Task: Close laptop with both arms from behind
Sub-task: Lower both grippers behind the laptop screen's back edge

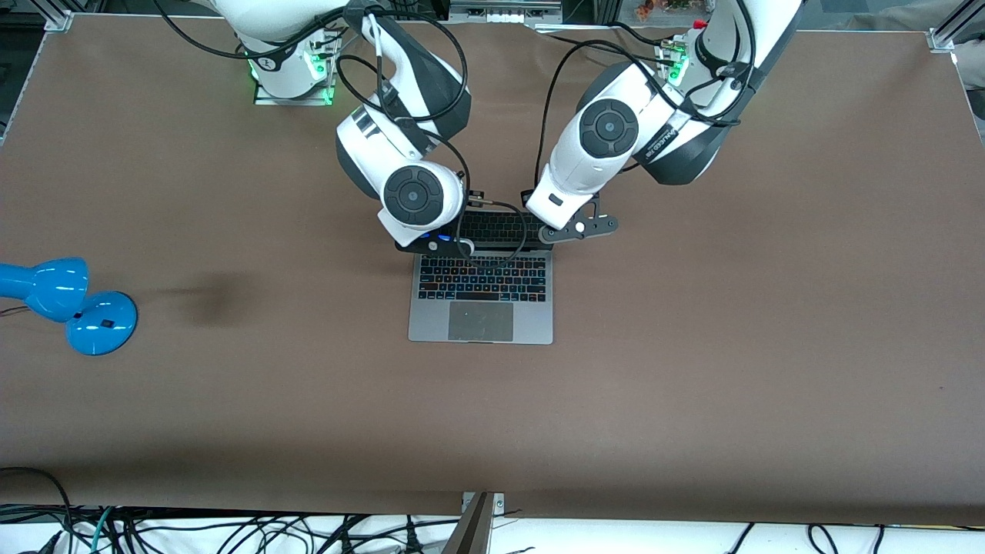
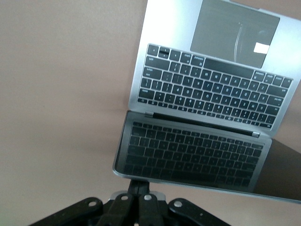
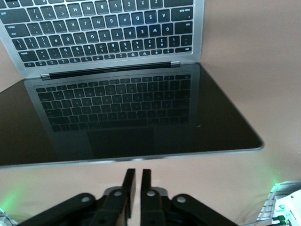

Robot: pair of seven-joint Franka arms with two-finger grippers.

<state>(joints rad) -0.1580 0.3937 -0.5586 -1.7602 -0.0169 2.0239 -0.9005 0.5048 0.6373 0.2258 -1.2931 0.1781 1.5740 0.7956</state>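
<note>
Near the laptop screen's top edge: both grippers' jaws.

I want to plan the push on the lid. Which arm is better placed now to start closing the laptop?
Neither clearly; slightly the left. Both grippers sit at the top edge of the laptop screen. The left gripper, fingers together, appears to touch that edge near one corner. The right gripper, fingers nearly shut, shows a gap before the edge.
</note>
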